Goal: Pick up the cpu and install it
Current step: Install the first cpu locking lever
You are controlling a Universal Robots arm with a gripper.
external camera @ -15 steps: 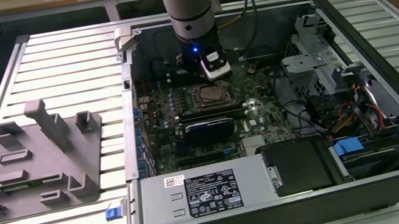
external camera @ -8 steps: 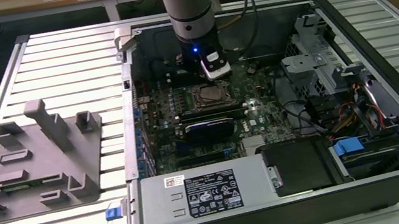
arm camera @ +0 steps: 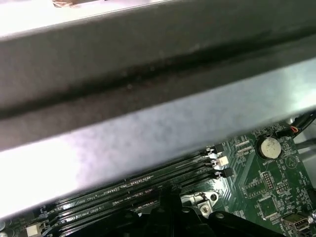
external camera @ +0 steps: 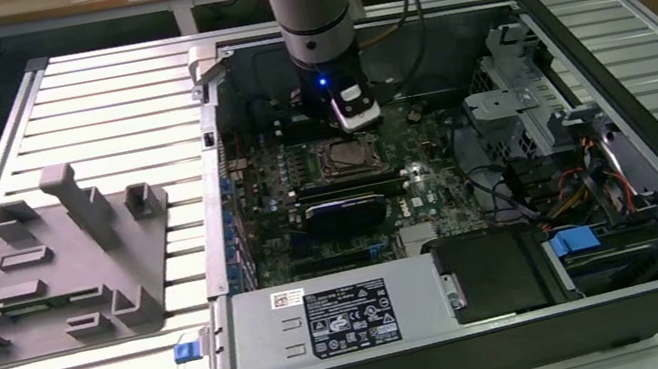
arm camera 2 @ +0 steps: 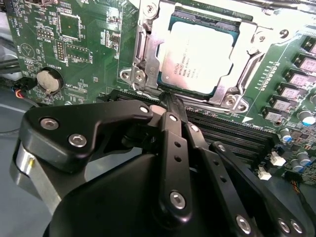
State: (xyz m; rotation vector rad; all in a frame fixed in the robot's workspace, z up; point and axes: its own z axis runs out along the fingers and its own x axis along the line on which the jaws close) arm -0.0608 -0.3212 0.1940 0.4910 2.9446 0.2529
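Hovering closed, empty gripper (arm camera 2: 170,106) beside chip (arm camera 2: 197,57) sitting in socket (arm camera 2: 143,59); keeping fingertips clear of frame advisable.

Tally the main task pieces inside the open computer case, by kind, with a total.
cpu: 1, lying in the socket
socket frame: 1
gripper: 1, fingers closed, holding nothing, just beside the socket
coin cell battery: 1
Total: 4

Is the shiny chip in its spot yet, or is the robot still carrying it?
Looks done: the cpu already lies inside the socket frame on the motherboard. In hand: nothing; the pincer is shut and empty beside the socket. Whether the frame is latched, I cannot tell.
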